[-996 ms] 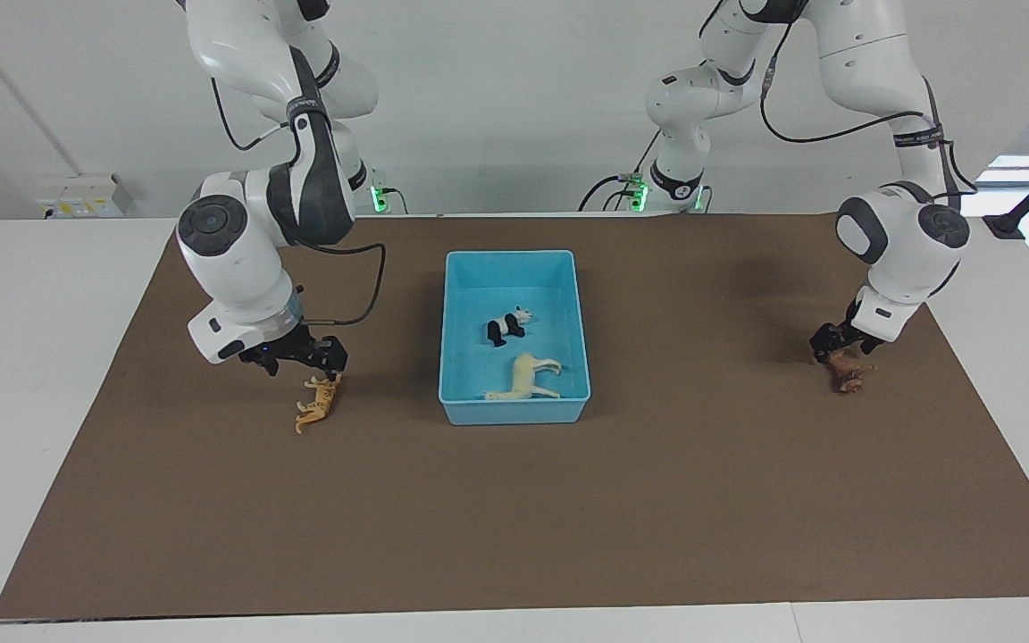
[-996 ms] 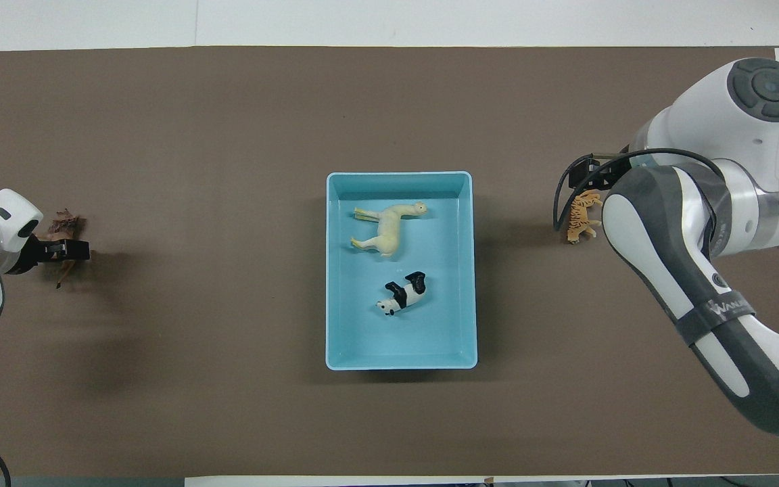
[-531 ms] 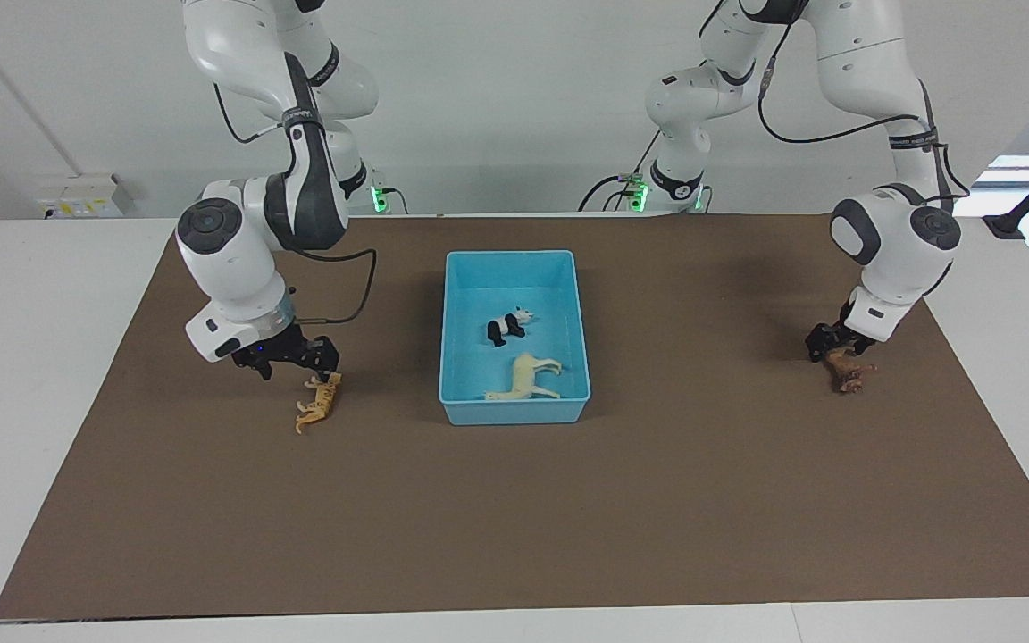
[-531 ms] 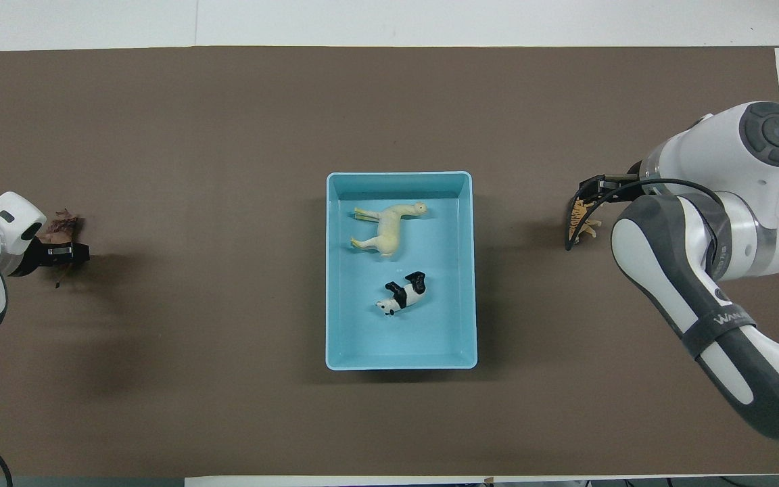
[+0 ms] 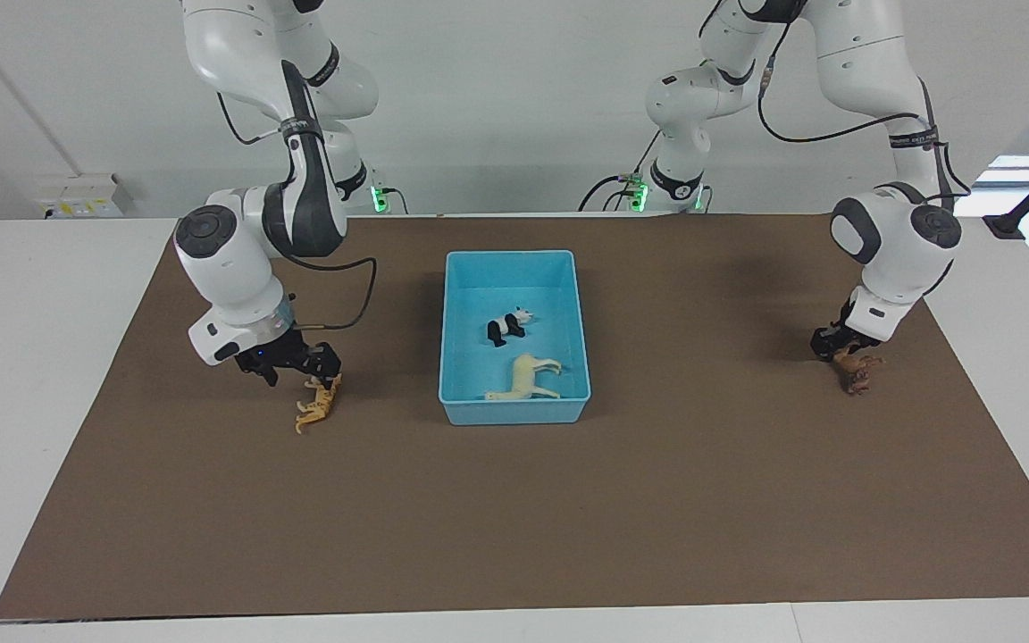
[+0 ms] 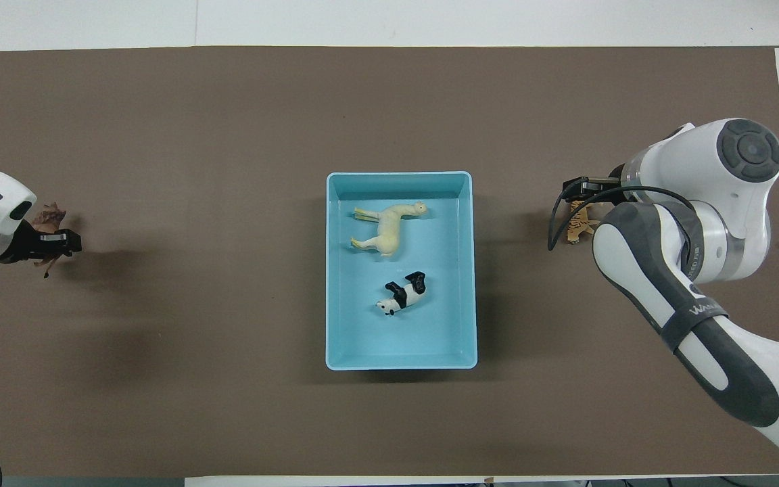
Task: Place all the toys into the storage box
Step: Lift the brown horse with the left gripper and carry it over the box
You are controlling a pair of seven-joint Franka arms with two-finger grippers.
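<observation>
- Right claw (image 5: 305, 368), at the right arm's end of the worktop (image 5: 711, 500), hangs spread just over the orange striped cat (image 5: 318, 405), which lies on its side on the brown mat.
- Light blue storage box (image 5: 514, 413) mid-mat, long axis running away from the robots, holds two toys: the black-and-white panda (image 5: 507, 326) nearer the robots, the cream-white horse (image 5: 528, 378) farther, lying on its side across the box.
- "WANA…" lettering on the right forearm band, overhead view.
- Left claw (image 5: 839, 345) is pinching the reddish-brown animal (image 5: 857, 371) at the left arm's end.
</observation>
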